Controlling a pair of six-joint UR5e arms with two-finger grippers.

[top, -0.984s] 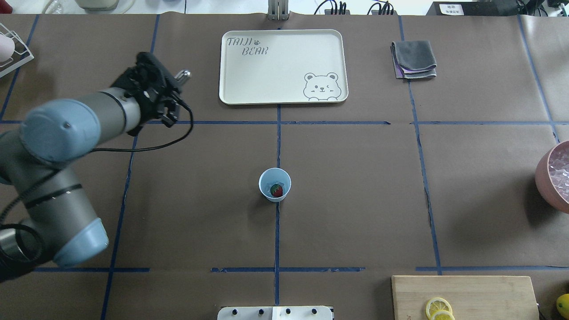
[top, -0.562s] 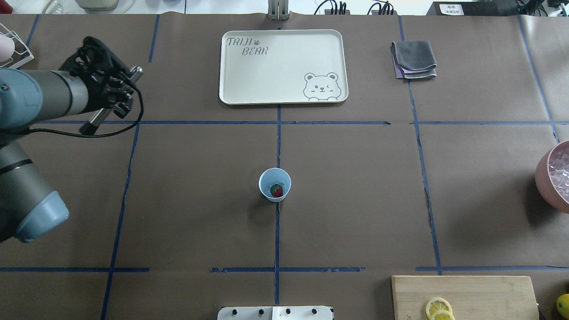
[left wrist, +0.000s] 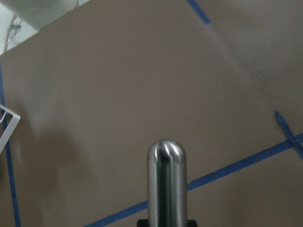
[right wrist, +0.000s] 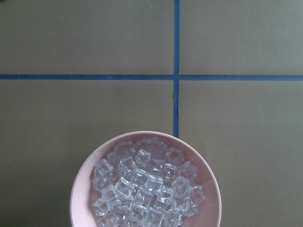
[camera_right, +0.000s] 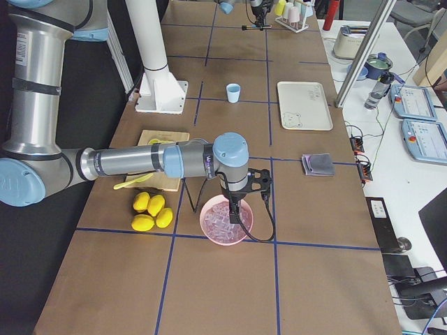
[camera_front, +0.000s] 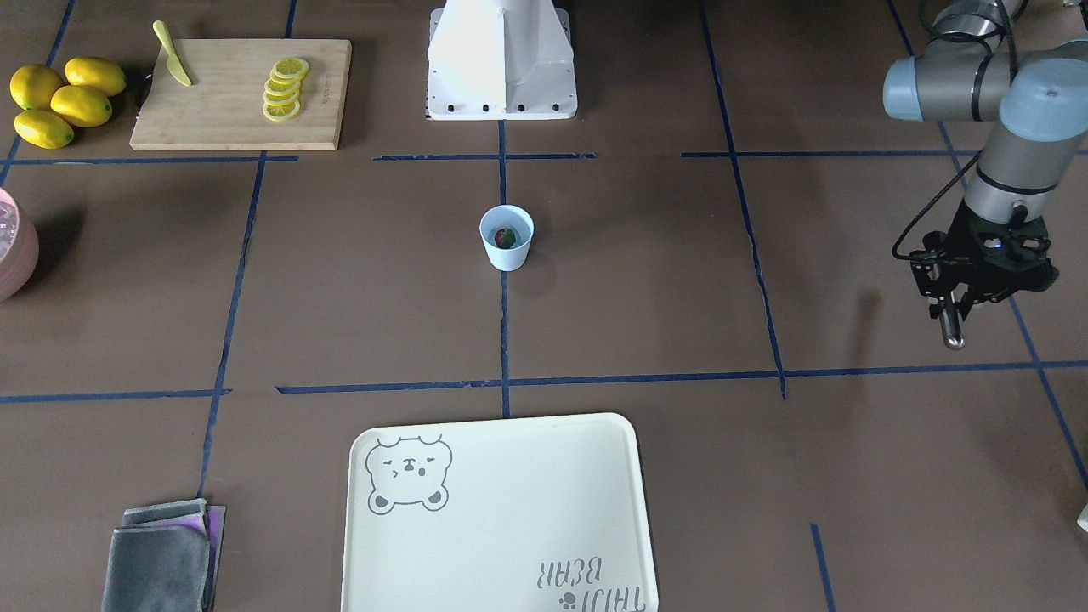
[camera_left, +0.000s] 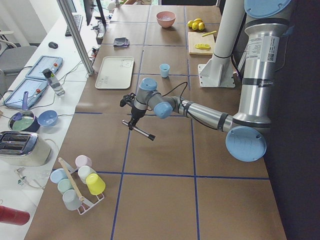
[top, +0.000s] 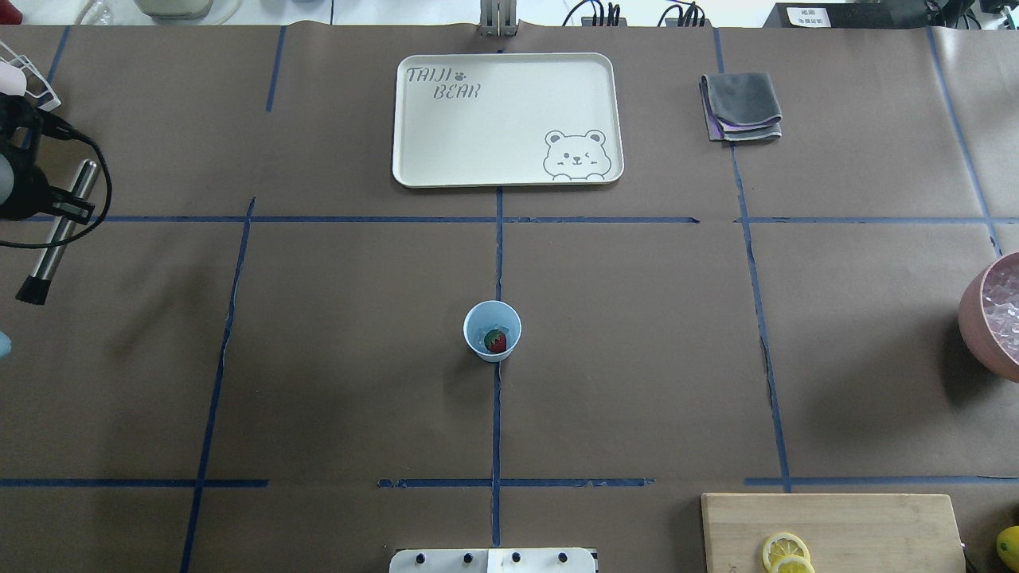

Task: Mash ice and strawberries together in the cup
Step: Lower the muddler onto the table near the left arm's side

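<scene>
- L gripper (camera_front: 954, 299): jaws clamped on steel rod (camera_front: 952, 331), held above table, well apart from cup.
- R gripper (camera_right: 234, 204): over pink bowl (right wrist: 74, 203) w/ ice cubes (right wrist: 142, 189); jaws: can't tell.
- Cup (top: 493, 331): upright, table centre, strawberry (top: 496, 341) inside.

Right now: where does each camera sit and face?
Front-facing: across the table, facing the base; left gripper with rod at right.
Overhead: behind robot, looking down; cup, tray, left gripper at edge.
Exterior left: left end; left arm near.
Exterior right: right end; right arm near, over bowl.
Left wrist: along rod, at table.
Right wrist: straight down on bowl.
Shared: first two show cup.
</scene>
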